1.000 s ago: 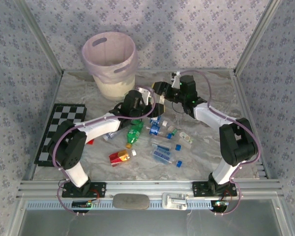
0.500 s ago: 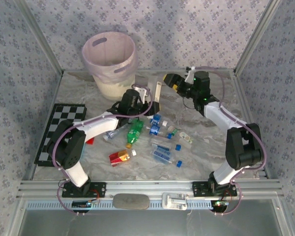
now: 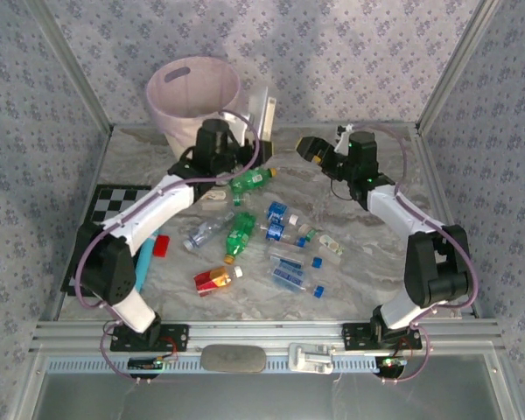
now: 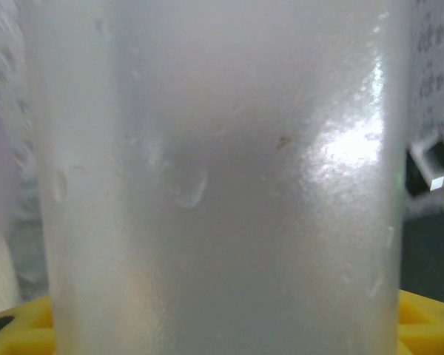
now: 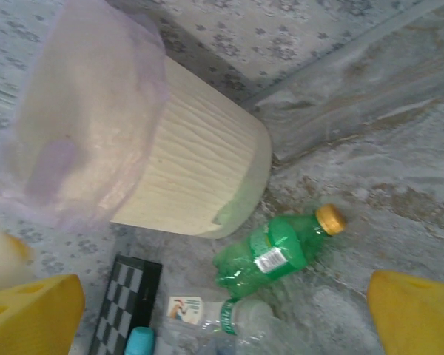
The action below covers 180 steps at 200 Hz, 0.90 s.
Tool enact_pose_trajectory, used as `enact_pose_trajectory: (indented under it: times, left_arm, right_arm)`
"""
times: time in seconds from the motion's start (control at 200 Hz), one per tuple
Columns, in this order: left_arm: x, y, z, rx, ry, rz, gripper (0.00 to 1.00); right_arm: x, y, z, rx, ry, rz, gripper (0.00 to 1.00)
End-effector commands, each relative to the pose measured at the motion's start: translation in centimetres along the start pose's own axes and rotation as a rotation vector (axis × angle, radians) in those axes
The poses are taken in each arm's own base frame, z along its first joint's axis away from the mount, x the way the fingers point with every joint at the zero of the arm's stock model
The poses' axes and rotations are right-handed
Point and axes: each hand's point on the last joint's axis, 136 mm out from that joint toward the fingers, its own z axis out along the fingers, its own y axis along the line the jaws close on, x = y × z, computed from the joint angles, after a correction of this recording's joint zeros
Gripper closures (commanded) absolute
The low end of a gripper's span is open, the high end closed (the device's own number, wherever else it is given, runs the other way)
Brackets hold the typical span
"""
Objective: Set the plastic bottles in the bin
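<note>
A pale frosted plastic bottle (image 3: 266,109), long axis upright, is clamped in the left arm's yellow fingers (image 4: 18,333), just right of the round pink bin (image 3: 162,87); the opening lies to its left. The right arm's fingers (image 5: 37,310) gape wide and empty, farther right of the bin.

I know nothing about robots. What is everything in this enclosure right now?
bin: one, pale pink over cream, far left of table
green bottles: two, yellow-orange caps, lying mid-table
clear bottles: several, mostly blue-labelled, clustered mid-table
red-and-yellow bottle: one, near side
pale bottle: one, whitish, held up beside bin
checkerboard: one, black-and-white, left edge
red block: one, beside board
cyan stick: one, beside block
left claw: one, yellow-fingered, gripping pale bottle
right claw: one, yellow-fingered, open, empty
</note>
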Motion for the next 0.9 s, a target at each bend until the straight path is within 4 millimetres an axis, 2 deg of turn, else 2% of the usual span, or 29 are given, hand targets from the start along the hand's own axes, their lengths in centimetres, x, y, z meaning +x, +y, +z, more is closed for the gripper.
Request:
enact_pose_trajectory:
  times: [0.0,0.19,0.35,0.4,0.42,0.445,0.56,0.675,0.895]
  left_arm:
    - [-4.5,1.6,-1.9,-0.079,-0.057,0.103,0.48]
    - [-9.1,7.1,-3.2,-0.227,-0.114,0.113,0.48]
    - [-10.4,12.4,-3.0,-0.324,-0.083,0.093,0.48]
    - [-10.4,13.8,-2.8,-0.347,-0.068,0.085,0.48]
    - [-9.9,14.6,-2.5,-0.357,-0.049,0.078,0.48]
    - [-10.7,14.9,-2.7,-0.362,-0.061,0.077,0.48]
    - [-10.0,17.3,-1.8,-0.391,-0.009,0.061,0.47]
    - [-8.7,18.9,-0.8,-0.404,0.057,0.042,0.47]
    - [-7.2,20.1,0.3,-0.424,0.117,0.029,0.43]
  right_arm:
    - [1.0,-1.6,-0.1,0.116,0.023,-0.052,0.00]
    - [1.7,-2.5,-0.5,0.195,0.074,-0.090,0.00]
    - [1.5,-2.8,-0.8,0.248,0.074,-0.159,0.00]
    - [1.4,-2.7,-1.0,0.266,0.067,-0.187,0.00]
    - [1.4,-2.7,-1.1,0.273,0.069,-0.198,0.00]
    - [1.3,-2.5,-1.3,0.276,0.066,-0.209,0.00]
    - [1.4,-2.0,-1.6,0.278,0.068,-0.260,0.00]
    - [1.7,-1.4,-1.6,0.269,0.083,-0.310,0.00]
    - [2.5,-1.0,-1.5,0.263,0.104,-0.363,0.00]
